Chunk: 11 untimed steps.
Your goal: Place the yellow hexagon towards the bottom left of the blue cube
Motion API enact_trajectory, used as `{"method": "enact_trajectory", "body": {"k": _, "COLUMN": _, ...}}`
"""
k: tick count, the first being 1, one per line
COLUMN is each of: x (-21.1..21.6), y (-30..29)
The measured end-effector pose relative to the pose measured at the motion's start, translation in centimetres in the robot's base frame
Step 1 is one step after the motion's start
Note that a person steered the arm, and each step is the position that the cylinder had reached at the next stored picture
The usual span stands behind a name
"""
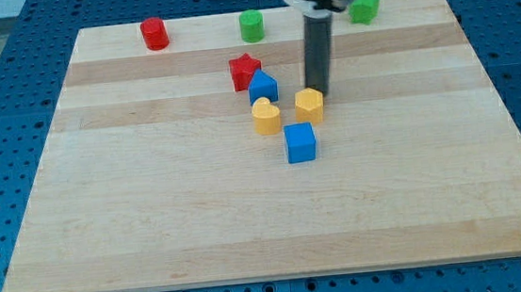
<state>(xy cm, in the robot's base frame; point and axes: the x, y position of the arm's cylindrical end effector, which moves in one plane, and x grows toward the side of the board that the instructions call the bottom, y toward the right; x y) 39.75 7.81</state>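
**Yellow hexagon push: tip at upper right of block**

The rod's tip (318, 94) stood just beside the yellow hexagon (309, 105), at its upper-right edge; contact could not be confirmed. The rod carried no jaws and grasped nothing. The hexagon lay above and slightly right of the blue cube (300, 142), near but apart.

Judgement: the hexagon needed to travel leftward and down round the cube. The yellow heart (265, 116) sat in that path, so short pushes with re-aiming between them looked wise, keeping clear of the cube.

Count on the wooden board (154, 221):
- yellow: two
- blue: two, including the blue block (262, 86)
- red: two, the red star (245, 70) and red cylinder (154, 33)
- green: two, the green cylinder (251, 25) and green block (364, 6)
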Motion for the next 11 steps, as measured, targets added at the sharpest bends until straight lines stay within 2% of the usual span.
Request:
{"method": "enact_trajectory", "body": {"k": 1, "x": 3.9, "y": 3.4}}
{"method": "enact_trajectory", "body": {"k": 2, "x": 4.1, "y": 5.6}}
{"method": "enact_trajectory", "body": {"k": 3, "x": -2.2, "y": 3.3}}
{"method": "enact_trajectory", "body": {"k": 4, "x": -5.2, "y": -1.6}}
{"method": "enact_trajectory", "body": {"k": 6, "x": -2.1, "y": -2.6}}
{"method": "enact_trajectory", "body": {"k": 8, "x": 2.7, "y": -2.7}}
{"method": "enact_trajectory", "body": {"k": 10, "x": 9.5, "y": 0.2}}
{"method": "enact_trajectory", "body": {"k": 11, "x": 10.0, "y": 1.6}}
